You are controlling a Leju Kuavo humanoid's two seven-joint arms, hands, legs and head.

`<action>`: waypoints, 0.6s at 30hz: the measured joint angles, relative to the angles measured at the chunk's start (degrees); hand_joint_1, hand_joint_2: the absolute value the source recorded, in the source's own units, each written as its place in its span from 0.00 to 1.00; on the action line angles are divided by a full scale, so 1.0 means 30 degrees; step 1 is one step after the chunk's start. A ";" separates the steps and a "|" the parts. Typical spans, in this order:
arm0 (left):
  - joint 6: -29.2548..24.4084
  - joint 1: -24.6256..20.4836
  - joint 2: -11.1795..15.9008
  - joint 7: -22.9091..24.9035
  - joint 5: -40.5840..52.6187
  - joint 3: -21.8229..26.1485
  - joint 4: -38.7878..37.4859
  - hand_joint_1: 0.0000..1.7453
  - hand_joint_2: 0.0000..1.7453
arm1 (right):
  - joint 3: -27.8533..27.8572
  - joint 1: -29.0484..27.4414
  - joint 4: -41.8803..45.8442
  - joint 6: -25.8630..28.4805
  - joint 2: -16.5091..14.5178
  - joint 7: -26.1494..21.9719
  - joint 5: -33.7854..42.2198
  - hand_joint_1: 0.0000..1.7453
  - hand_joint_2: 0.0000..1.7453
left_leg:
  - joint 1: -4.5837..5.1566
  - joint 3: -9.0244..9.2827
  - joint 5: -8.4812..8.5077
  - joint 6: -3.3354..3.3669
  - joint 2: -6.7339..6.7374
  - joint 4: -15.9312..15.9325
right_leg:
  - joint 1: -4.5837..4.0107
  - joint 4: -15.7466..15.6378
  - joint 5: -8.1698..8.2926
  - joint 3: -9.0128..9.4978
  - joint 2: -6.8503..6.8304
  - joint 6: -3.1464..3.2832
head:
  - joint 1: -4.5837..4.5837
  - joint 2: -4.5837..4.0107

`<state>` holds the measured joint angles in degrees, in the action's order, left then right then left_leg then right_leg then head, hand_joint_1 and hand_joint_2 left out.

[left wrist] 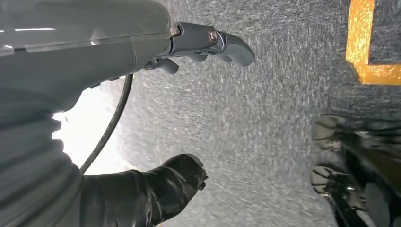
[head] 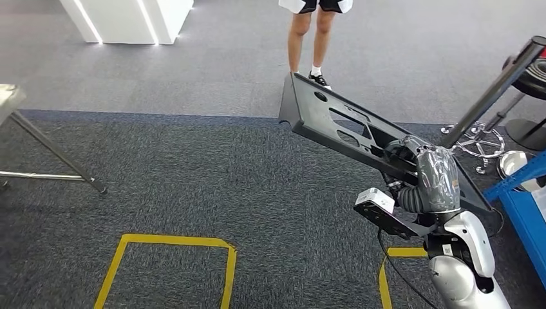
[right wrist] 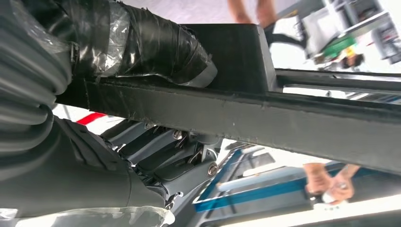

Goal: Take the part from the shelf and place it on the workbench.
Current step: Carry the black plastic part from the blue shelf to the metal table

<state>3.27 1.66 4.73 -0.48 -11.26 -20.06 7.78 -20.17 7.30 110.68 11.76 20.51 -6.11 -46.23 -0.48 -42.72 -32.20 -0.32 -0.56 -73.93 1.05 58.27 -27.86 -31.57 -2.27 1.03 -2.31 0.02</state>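
Gripping the black part (head: 335, 122), right hand (head: 418, 174) fingers (right wrist: 156, 156) clamped on its edge, left hand (left wrist: 142, 118) fingers apart, empty.

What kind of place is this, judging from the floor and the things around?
Probably a workshop or demo hall: grey carpet with yellow tape marking squares, a blue rack at the right, and a person standing by.

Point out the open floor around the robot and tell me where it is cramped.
Free: the dark carpet between the grey table leg on the left and the black part held by the right hand, including the yellow tape square. The left hand hangs over bare carpet. Crowded: the right side, with the blue shelf, chair base and a person's legs beyond the part.
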 joint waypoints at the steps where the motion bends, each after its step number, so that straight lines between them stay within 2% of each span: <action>1: 0.0005 0.0008 0.0002 -0.0011 -0.0015 -0.0011 0.0000 0.00 1.00 | 0.0038 -0.0089 0.0104 0.0015 0.0086 0.0016 0.0000 1.00 1.00 | -0.0068 0.0039 0.0171 -0.0060 0.0075 -0.0002 | -0.0004 0.0015 -0.0031 0.0002 -0.0294 -0.0025 | 0.0000 0.0000; 2: 0.0011 0.0011 0.0004 0.0024 -0.0035 -0.0016 0.0000 0.00 1.00 | 0.0080 -0.0152 0.0215 0.0016 0.0164 0.0038 0.0004 1.00 1.00 | -0.0119 0.0488 0.0657 -0.0094 0.0196 0.0775 | 0.0001 0.0036 -0.0071 0.0020 -0.0559 -0.0070 | -0.0002 0.0000; 3: 0.0011 0.0012 0.0007 0.0093 -0.0056 -0.0018 0.0000 0.00 1.00 | 0.0144 -0.0192 0.0346 0.0016 0.0242 0.0064 0.0015 1.00 1.00 | -0.0148 0.1248 0.1277 -0.0094 0.0473 0.2113 | 0.0008 0.0062 -0.0127 0.0057 -0.0806 -0.0134 | 0.0000 0.0000; 5: -0.0024 -0.0001 0.0011 0.0266 -0.0111 -0.0022 0.0000 0.00 1.00 | 0.0284 -0.0213 0.0605 0.0018 0.0397 0.0126 0.0044 1.00 1.00 | -0.0030 0.2524 0.1969 0.0040 0.1165 0.4397 | -0.0031 0.0101 -0.0245 0.0135 -0.1204 -0.0320 | 0.0007 0.0000; 6: -0.0062 0.0010 0.0015 0.0336 -0.0140 -0.0022 0.0000 0.00 1.00 | 0.0339 -0.0217 0.0725 0.0022 0.0473 0.0153 0.0066 1.00 1.00 | 0.0055 0.2801 0.2056 0.0143 0.1341 0.4952 | -0.0051 0.0103 -0.0286 0.0171 -0.1380 -0.0434 | 0.0014 0.0000; 7: -0.0104 0.0034 0.0027 0.0388 -0.0168 -0.0024 -0.0002 0.00 1.00 | 0.0372 -0.0225 0.0818 0.0025 0.0534 0.0184 0.0086 1.00 1.00 | 0.0158 0.2813 0.2006 0.0258 0.1296 0.5062 | -0.0067 0.0080 -0.0302 0.0202 -0.1549 -0.0553 | 0.0016 0.0000; 8: -0.0144 0.0066 0.0044 0.0428 -0.0188 -0.0029 -0.0004 0.00 1.00 | 0.0399 -0.0233 0.0896 0.0027 0.0581 0.0213 0.0106 1.00 1.00 | 0.0201 0.2801 0.2059 0.0382 0.1062 0.5139 | -0.0044 0.0043 -0.0310 0.0256 -0.1723 -0.0682 | 0.0020 0.0000; 9: -0.0169 0.0103 0.0065 0.0461 -0.0191 -0.0040 -0.0005 0.00 1.00 | 0.0428 -0.0248 0.0969 0.0031 0.0617 0.0242 0.0133 1.00 1.00 | 0.0200 0.2840 0.2120 0.0516 0.0833 0.5242 | 0.0008 0.0070 -0.0372 0.0315 -0.1656 -0.0818 | 0.0022 0.0000; 11: -0.0162 0.0115 0.0095 0.0478 -0.0199 -0.0089 -0.0007 0.00 1.00 | 0.0502 -0.0344 0.1120 0.0077 0.0699 0.0275 0.0190 1.00 1.00 | 0.0148 0.2985 0.2261 0.0806 0.0425 0.5496 | 0.0136 0.0808 -0.0947 0.0086 -0.0677 -0.0955 | 0.0036 0.0000; 12: -0.0133 0.0105 0.0102 0.0441 -0.0200 -0.0120 -0.0007 0.00 1.00 | 0.0555 -0.0436 0.1193 0.0118 0.0761 0.0284 0.0230 1.00 1.00 | 0.0112 0.3037 0.2310 0.0910 0.0230 0.5574 | 0.0170 0.1751 -0.1508 -0.0338 -0.0002 -0.0963 | 0.0045 0.0000; 13: -0.0085 0.0087 0.0107 0.0368 -0.0199 -0.0153 -0.0007 0.00 1.00 | 0.0613 -0.0557 0.1248 0.0168 0.0821 0.0286 0.0270 1.00 1.00 | 0.0131 0.3042 0.2319 0.0983 0.0026 0.5592 | 0.0158 0.3015 -0.2154 -0.0978 0.0474 -0.0938 | 0.0055 0.0000; 14: -0.0040 0.0074 0.0118 0.0270 -0.0191 -0.0187 -0.0007 0.00 1.00 | 0.0677 -0.0693 0.1280 0.0204 0.0870 0.0290 0.0317 1.00 1.00 | 0.0160 0.3039 0.2314 0.1022 -0.0217 0.5582 | 0.0125 0.4320 -0.2681 -0.1666 0.0665 -0.0925 | 0.0060 0.0000; 15: -0.0011 0.0073 0.0129 0.0173 -0.0169 -0.0226 -0.0007 0.00 1.00 | 0.0727 -0.0828 0.1291 0.0229 0.0899 0.0288 0.0361 1.00 1.00 | 0.0192 0.3041 0.2306 0.1040 -0.0493 0.5559 | 0.0097 0.5256 -0.2900 -0.2199 0.0732 -0.0914 | 0.0058 0.0000; 16: 0.0007 0.0075 0.0138 0.0084 -0.0131 -0.0275 -0.0007 0.00 1.00 | 0.0767 -0.0946 0.1307 0.0244 0.0921 0.0277 0.0403 1.00 1.00 | 0.0221 0.3044 0.2295 0.1050 -0.0783 0.5515 | 0.0084 0.5520 -0.2708 -0.2431 0.0760 -0.0887 | 0.0058 0.0000; 17: 0.0005 0.0077 0.0144 0.0017 -0.0089 -0.0331 -0.0007 0.00 1.00 | 0.0801 -0.1032 0.1342 0.0251 0.0945 0.0264 0.0446 1.00 1.00 | 0.0237 0.3049 0.2274 0.1043 -0.1077 0.5447 | 0.0081 0.4992 -0.2135 -0.2278 0.0812 -0.0842 | 0.0056 0.0000; 18: 0.0000 0.0080 0.0144 -0.0040 -0.0047 -0.0384 -0.0007 0.00 1.00 | 0.0837 -0.1081 0.1394 0.0264 0.0972 0.0246 0.0477 1.00 1.00 | 0.0240 0.3051 0.2238 0.1022 -0.1358 0.5359 | 0.0085 0.3827 -0.1335 -0.1811 0.0994 -0.0785 | 0.0056 0.0000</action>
<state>3.27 1.90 5.16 -0.60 -11.40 -21.22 7.76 -17.66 4.06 114.86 12.56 23.42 -5.37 -44.80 0.24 -33.56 -25.49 2.75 -4.63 -57.85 1.30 69.75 -31.86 -37.00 0.72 -1.32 -2.14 0.02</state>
